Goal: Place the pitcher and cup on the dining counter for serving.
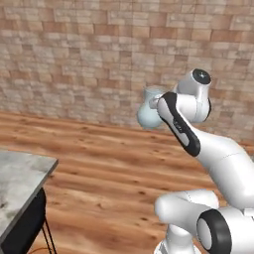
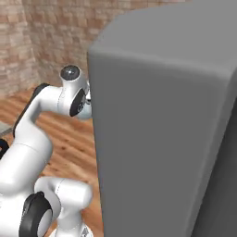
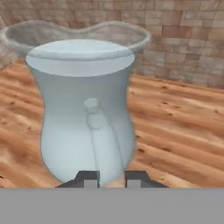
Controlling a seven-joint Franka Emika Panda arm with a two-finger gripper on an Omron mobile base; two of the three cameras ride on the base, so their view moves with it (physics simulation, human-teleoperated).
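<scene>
While the claw [image 3: 110,177] seemingly pinched the pitcher [image 3: 85,109] by its handle above the floor, that thin hold risked slipping before reaching the table [image 1: 22,178].

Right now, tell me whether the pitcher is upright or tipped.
Upright: in the hand view the pitcher has its flared rim on top and belly below, above the hand.

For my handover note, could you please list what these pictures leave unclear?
- Pitcher: in the left base view the arm covers its right side; in the right base view a grey block blocks it.
- Gripper: in the hand view just the fingertips show at the pitcher's handle; actual contact unclear.
- Dining counter: cut off by the left edge.
</scene>
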